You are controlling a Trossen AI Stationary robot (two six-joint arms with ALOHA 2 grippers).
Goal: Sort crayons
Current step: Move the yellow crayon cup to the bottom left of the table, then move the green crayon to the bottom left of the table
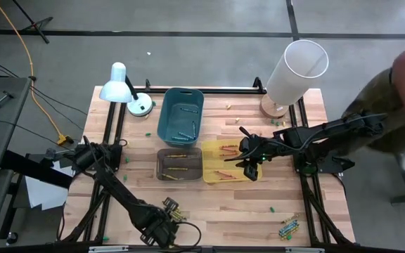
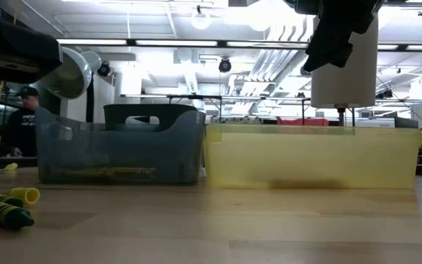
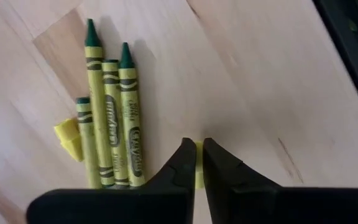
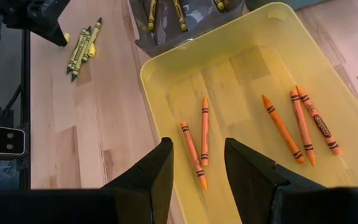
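- My left gripper point(image 3: 195, 163) sits low over the pale wooden plank table point(image 1: 209, 211) near its front edge, jaws pressed all but together with a sliver of yellow showing between the tips; I cannot tell what it is.
- Just beside it lie four green-tipped, yellow-wrapped crayons point(image 3: 110, 118), side by side on the wood.
- My right gripper point(image 4: 197, 165) hangs spread and empty over the shallow translucent yellow plastic bin point(image 4: 166, 74), where five orange crayons point(image 4: 291, 124) lie on the floor.
- Touching that bin, a smoky grey clear bin point(image 1: 179, 164) holds several yellowish crayons; behind it stands a deeper teal plastic tub point(image 1: 181, 112).
- At the table's back: a white desk lamp point(image 1: 121, 84) and a white cylinder point(image 1: 295, 69).
- Beyond, a person point(image 2: 22, 121) stands in the brightly lit workshop.
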